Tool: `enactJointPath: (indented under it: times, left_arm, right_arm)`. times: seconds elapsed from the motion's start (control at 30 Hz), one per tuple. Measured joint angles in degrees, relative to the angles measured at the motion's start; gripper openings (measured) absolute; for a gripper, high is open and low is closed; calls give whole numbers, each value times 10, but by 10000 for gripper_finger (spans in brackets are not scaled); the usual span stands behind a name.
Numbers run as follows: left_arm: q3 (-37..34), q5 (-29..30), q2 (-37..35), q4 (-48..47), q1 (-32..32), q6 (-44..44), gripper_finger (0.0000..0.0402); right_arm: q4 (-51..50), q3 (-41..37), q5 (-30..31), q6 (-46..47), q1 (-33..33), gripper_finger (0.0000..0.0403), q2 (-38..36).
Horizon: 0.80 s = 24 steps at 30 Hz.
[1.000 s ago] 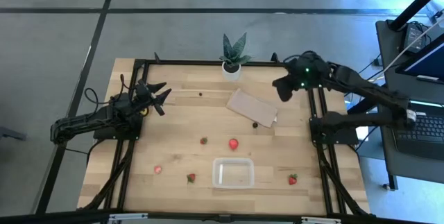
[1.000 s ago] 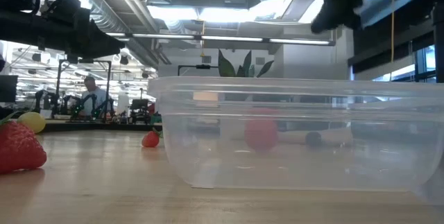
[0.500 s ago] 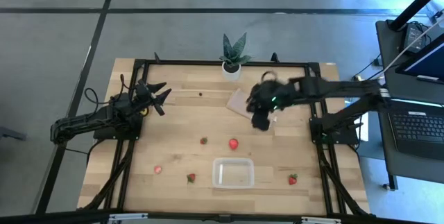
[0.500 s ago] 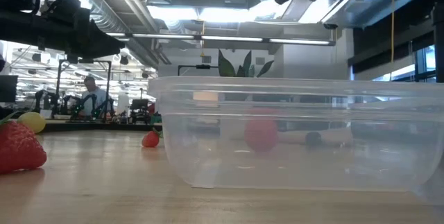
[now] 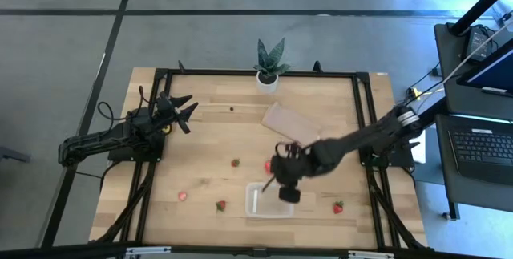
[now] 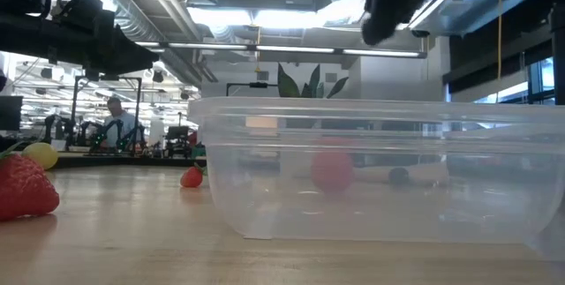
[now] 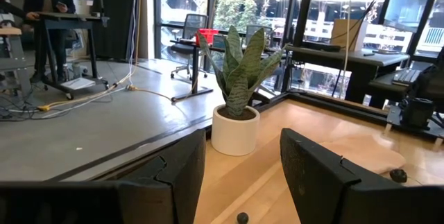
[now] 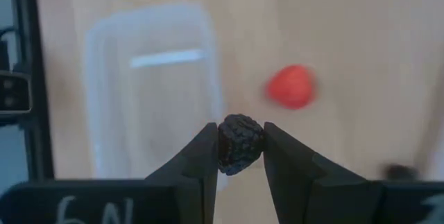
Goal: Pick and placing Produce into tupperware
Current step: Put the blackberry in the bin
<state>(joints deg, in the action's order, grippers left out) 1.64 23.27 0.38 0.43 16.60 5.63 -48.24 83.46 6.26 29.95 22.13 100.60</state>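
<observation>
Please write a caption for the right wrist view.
Right gripper holding a dark berry above the tupperware edge.

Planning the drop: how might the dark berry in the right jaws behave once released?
The berry looks small and round, so it will probably roll or bounce. Its bumpy skin suggests softness; hard squeezing may bruise it. Held near the tupperware rim, it could land outside.

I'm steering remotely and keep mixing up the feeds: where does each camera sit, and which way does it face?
High: overhead, straight down; both arms, right gripper at the tupperware.
Low: tabletop height, through the tupperware; an arm above.
Left wrist: faces the potted plant; open left gripper.
Right wrist: looks down; right gripper holds a dark berry.
Shared: high and right wrist both show the tupperware.
</observation>
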Motion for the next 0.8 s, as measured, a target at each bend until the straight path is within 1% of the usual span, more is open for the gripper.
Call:
enactJointPath:
  times: [0.23,0.43,0.6,0.8]
  left_arm:
    - [0,0,0,0,0,0,179]
    - [0,0,0,0,0,0,179]
    - [0,0,0,0,0,0,179]
    - [0,0,0,0,0,0,179]
  right_arm:
    - [15,0,-34,53,50,98,73]
    - [41,0,-35,56,62,99,121]
    - [42,0,-34,54,62,114,141]
    - [41,0,-34,59,62,137,143]
